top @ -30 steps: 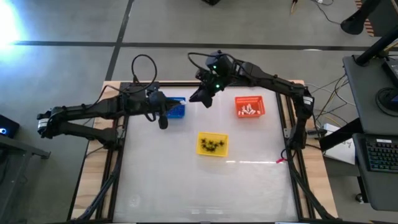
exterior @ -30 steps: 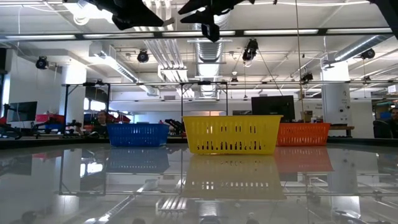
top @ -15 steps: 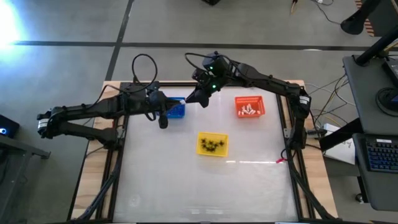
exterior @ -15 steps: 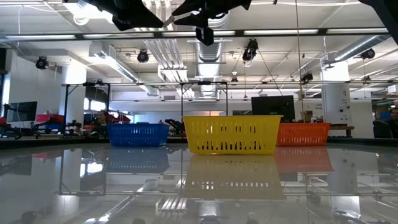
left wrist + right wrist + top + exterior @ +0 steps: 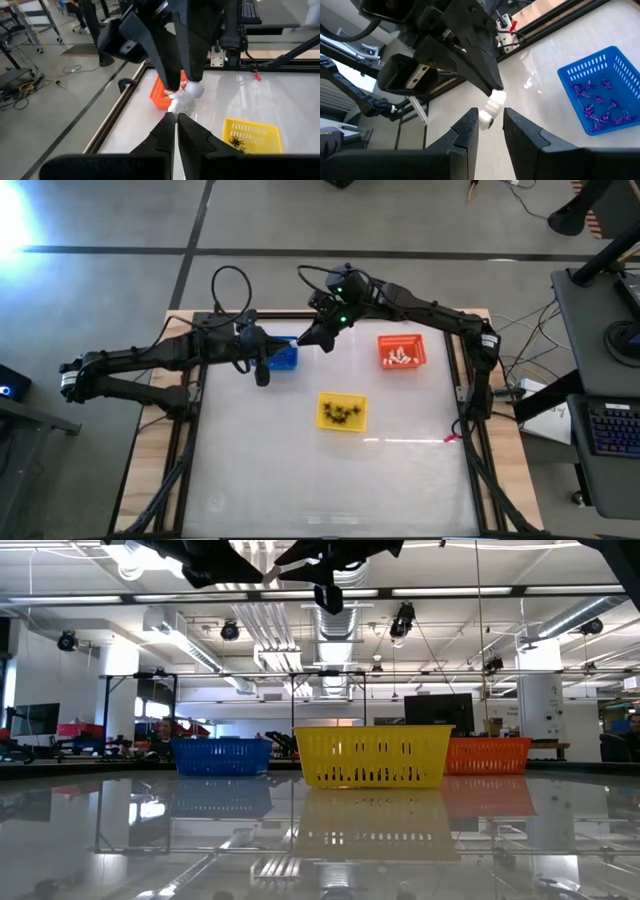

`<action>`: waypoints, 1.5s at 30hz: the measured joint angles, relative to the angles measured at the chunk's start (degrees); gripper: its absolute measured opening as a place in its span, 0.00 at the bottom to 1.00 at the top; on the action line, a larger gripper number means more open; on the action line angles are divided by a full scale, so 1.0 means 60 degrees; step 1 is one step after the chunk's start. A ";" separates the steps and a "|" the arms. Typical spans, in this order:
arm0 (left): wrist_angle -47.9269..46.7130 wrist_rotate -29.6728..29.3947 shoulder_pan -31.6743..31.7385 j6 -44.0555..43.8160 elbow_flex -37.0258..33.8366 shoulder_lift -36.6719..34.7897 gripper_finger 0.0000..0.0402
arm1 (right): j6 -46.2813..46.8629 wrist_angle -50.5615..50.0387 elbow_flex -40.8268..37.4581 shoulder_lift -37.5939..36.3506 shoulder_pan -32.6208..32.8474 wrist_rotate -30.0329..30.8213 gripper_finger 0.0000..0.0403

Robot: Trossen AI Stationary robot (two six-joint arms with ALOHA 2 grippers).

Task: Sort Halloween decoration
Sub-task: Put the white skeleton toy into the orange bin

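Note:
A small white knobbly trinket [image 5: 184,100] [image 5: 489,111] hangs in the air between both grippers, to the right of the blue basket [image 5: 286,360]. My left gripper [image 5: 176,119] points toward the table's right and is shut on the trinket. My right gripper [image 5: 490,125] [image 5: 320,338] points left; its fingers are open and stand on either side of the trinket's other end. Purple trinkets [image 5: 595,102] lie in the blue basket, white ones [image 5: 402,358] in the orange basket [image 5: 402,340], black spiders [image 5: 342,414] in the yellow basket [image 5: 342,400]. My left gripper pinches the white trinket by one end [image 5: 496,96] between its two fingertips, coming roughly level from the table's left. The trinket is lifted clear of the table and sticks out beyond the tips toward my right gripper.
The three baskets stand in the far half of the table, blue on the left, yellow in the middle and nearer, orange on the right [image 5: 488,755]. The near half of the glossy white tabletop [image 5: 330,480] is bare. Dark rails [image 5: 468,410] run along the table's sides.
My right gripper has moved a little toward the table's left, closing in on my left gripper beside the blue basket, and has then held still. My left arm has kept still.

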 joint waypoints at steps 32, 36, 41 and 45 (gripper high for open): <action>-0.1275 -0.1335 0.0011 0.0349 -0.0001 -0.1362 0.00 | -0.2153 0.0576 -0.1052 0.0007 0.0479 0.0969 0.17; -0.1315 -0.1348 0.0011 0.0553 -0.0001 -0.1653 0.00 | -0.2717 0.0616 -0.1291 0.0007 0.0663 0.1555 0.23; -0.1317 -0.1348 0.0007 0.0663 -0.0001 -0.1893 0.00 | -0.2997 0.1030 -0.1569 0.0007 0.0800 0.1563 0.34; -0.1323 -0.1341 0.0000 0.0587 -0.0001 -0.1927 0.00 | -0.3027 0.1963 -0.1960 0.0007 0.0820 0.1563 0.41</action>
